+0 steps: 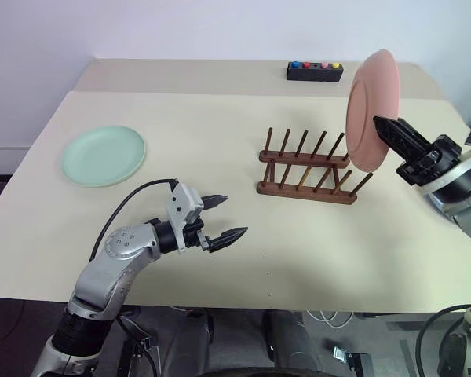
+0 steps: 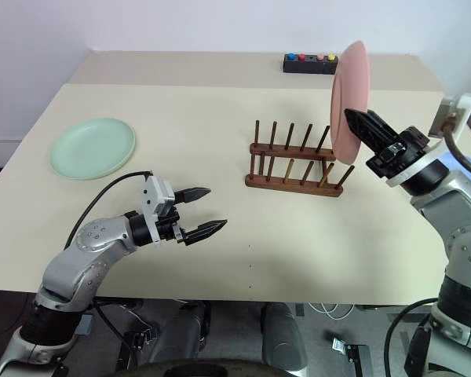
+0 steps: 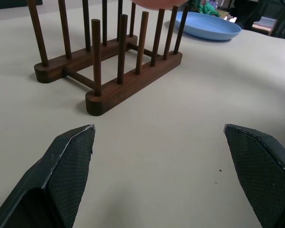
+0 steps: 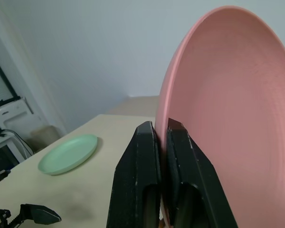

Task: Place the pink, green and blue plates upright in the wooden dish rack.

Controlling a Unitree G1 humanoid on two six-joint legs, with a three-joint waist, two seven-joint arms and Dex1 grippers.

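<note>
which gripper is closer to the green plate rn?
Left. The left gripper hangs open over bare table, between the green plate and the wooden dish rack. The right gripper is beyond the rack's far end, shut on the pink plate.

text: none readable | labels: none | brands: none | numbers: none | signs: none on any surface in these views
</note>
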